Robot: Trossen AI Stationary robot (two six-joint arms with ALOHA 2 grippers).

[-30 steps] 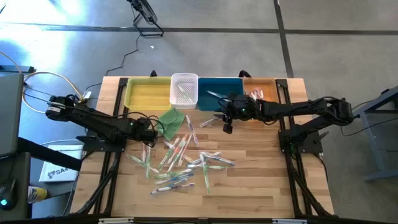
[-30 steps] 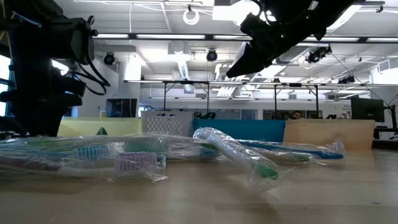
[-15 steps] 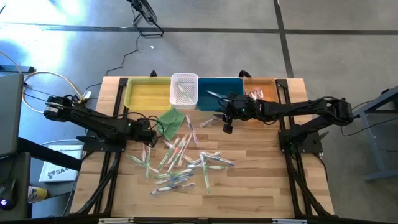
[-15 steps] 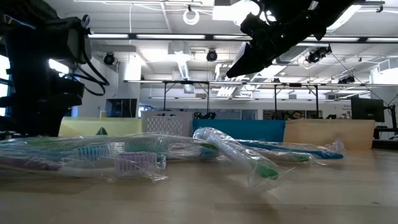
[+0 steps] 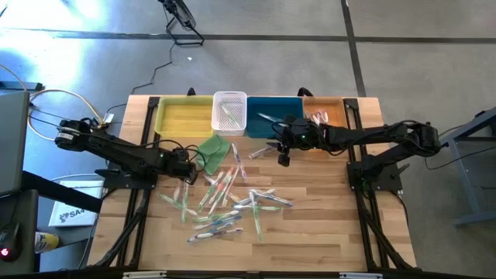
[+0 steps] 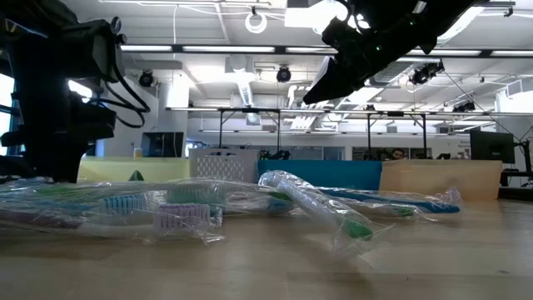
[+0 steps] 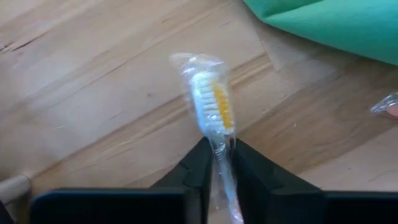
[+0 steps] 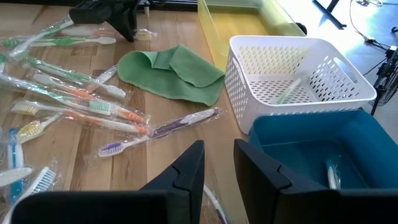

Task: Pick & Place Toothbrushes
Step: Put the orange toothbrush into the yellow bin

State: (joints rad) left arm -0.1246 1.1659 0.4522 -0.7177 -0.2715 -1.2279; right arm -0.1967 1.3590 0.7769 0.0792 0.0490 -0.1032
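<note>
A: Item: left pincer (image 7: 216,163). State?

B: Narrowed onto a wrapped yellow toothbrush (image 7: 213,107) near the bench's left edge, beside the green cloth (image 5: 215,150). The stick's long axis runs straight out between the fingers, bristle head away from the wrist.

A: Item: right pincer (image 8: 219,163)?

B: Partly apart, holding nothing visible, raised near the back edge by the blue bin (image 8: 311,146). The left arm is nearer the loose pile (image 5: 225,203) at bench centre.

A: Views?

B: Both wrist views show the grip; overhead, the arm hides it.
</note>
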